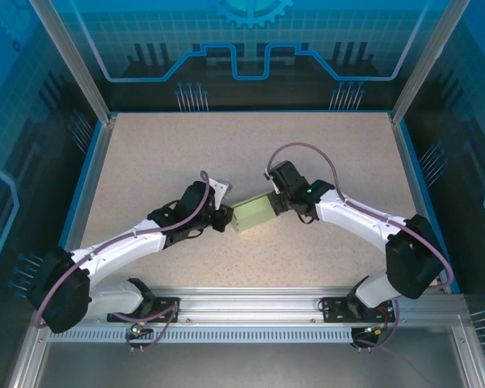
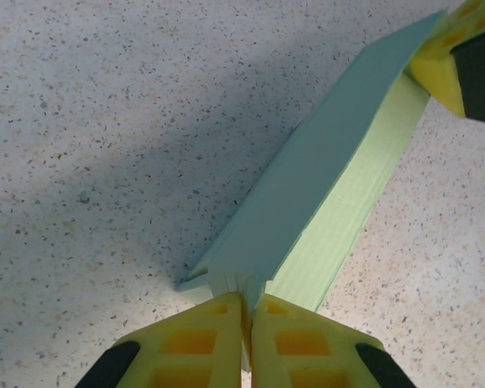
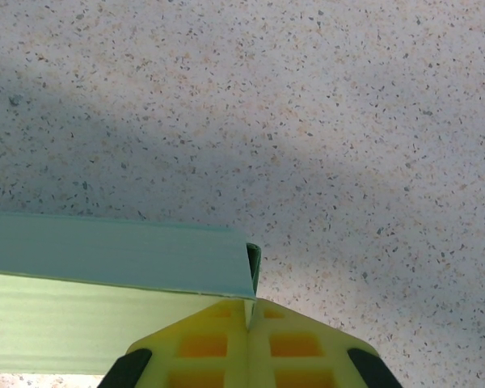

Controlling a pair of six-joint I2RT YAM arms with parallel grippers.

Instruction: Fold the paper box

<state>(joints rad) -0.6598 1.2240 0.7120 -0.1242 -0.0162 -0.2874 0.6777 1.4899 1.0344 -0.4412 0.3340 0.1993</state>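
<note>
We see the paper box (image 1: pixel 255 214) near the middle of the table (image 1: pixel 162 153), stretched between the two grippers. In the top view its long axis runs from lower left to upper right at a slight tilt. One short end points at the left gripper (image 1: pixel 224 218) and the other at the right gripper (image 1: pixel 277 202).

The box is thin pale green card, matt and smooth, formed into a shallow rectangular sleeve with crisp straight creases. In the left wrist view one face looks cooler and bluish, while the narrow side beside it is a brighter yellow-green. We cannot tell whether its underside touches the tabletop.

The left gripper's yellow fingers (image 2: pixel 202 343) are slightly apart with a thin flap of card between them at the box's near end. The right gripper's yellow fingers (image 3: pixel 295 343) meet on the card edge at the box's other end corner. Only the right jaws are closed on the box.

The tabletop is a pale speckled stone-like surface, flat and bare on every side of the box. There is more open room toward the far edge than toward the aluminium rail (image 1: pixel 250 303) where the arms are mounted. Blue trim and metal posts bound the sides, well apart from the box.
</note>
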